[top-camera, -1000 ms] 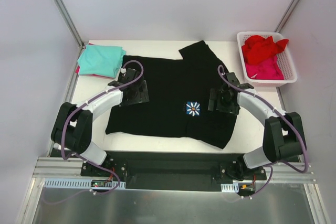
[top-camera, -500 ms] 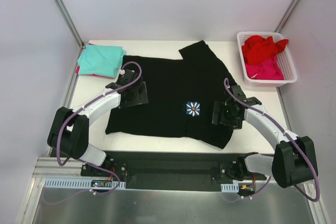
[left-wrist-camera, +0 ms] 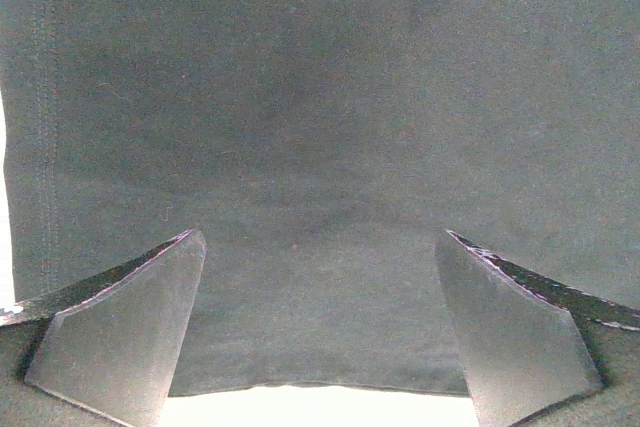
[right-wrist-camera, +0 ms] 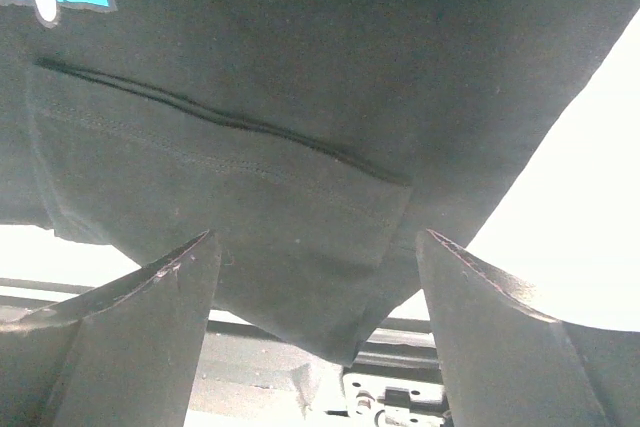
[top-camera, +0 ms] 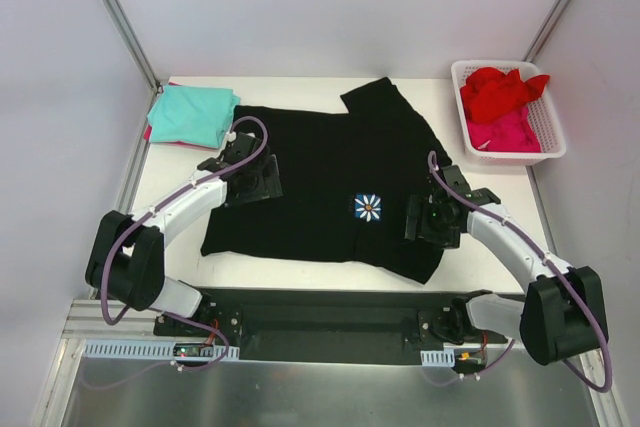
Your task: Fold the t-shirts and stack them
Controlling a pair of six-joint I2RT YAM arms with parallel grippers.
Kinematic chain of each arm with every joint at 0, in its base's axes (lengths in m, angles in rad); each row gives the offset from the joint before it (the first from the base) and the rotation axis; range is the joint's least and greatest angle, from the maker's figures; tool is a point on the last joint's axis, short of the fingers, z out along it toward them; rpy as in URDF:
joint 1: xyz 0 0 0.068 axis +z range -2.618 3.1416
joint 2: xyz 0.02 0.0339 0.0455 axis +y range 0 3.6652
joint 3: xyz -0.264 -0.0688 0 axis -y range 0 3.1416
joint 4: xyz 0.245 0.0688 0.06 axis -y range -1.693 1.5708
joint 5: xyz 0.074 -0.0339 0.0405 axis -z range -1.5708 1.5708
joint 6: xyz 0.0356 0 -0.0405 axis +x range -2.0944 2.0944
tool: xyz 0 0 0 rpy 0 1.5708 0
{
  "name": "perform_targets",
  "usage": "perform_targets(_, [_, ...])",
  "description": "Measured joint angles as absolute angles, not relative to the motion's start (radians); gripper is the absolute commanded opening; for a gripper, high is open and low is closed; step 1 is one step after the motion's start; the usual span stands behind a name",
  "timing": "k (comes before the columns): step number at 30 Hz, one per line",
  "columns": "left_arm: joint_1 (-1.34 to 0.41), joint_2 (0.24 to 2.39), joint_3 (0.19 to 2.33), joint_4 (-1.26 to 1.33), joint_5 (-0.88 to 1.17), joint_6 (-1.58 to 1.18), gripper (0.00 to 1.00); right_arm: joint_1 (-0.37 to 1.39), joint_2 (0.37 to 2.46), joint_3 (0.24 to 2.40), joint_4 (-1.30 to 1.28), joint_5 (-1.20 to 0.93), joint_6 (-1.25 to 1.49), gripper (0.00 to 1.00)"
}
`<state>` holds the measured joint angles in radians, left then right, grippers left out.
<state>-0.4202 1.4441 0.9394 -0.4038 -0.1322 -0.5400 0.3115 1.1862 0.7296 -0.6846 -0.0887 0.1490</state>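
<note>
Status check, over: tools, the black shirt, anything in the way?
Left tool open, right tool open, both over the black shirt. Shirt spread out, not yet folded. Teal shirt and basket off to the sides, nothing blocking.

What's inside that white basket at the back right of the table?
A crumpled red shirt lies on top of a pink one, which together fill most of the white basket. Anything beneath them, and the basket's floor, is covered.

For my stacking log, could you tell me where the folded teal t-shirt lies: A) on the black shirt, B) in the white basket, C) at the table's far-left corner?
C: the teal t-shirt lies folded at the far-left corner, beside the black t-shirt, far from the basket.
</note>
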Motion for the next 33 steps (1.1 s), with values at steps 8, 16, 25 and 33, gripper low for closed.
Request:
perform_targets(8, [-0.42, 1.43, 0.939, -0.406, -0.133, -0.54, 0.99, 0.312, 1.256, 0.705, -0.655, -0.089, 0.148, 0.81])
perform_targets(16, [-0.42, 1.43, 0.941, -0.408, -0.134, -0.539, 0.99, 0.312, 1.292, 0.723, -0.653, -0.085, 0.144, 0.83])
perform_targets(25, [-0.419, 1.509, 1.11, -0.419, -0.161, -0.498, 0.99, 0.311, 1.327, 1.04, -0.707, -0.056, 0.097, 0.86])
perform_targets(33, [-0.393, 1.792, 1.376, -0.369, -0.084, -0.447, 0.99, 0.281, 1.648, 1.268, -0.597, -0.169, 0.039, 0.86])
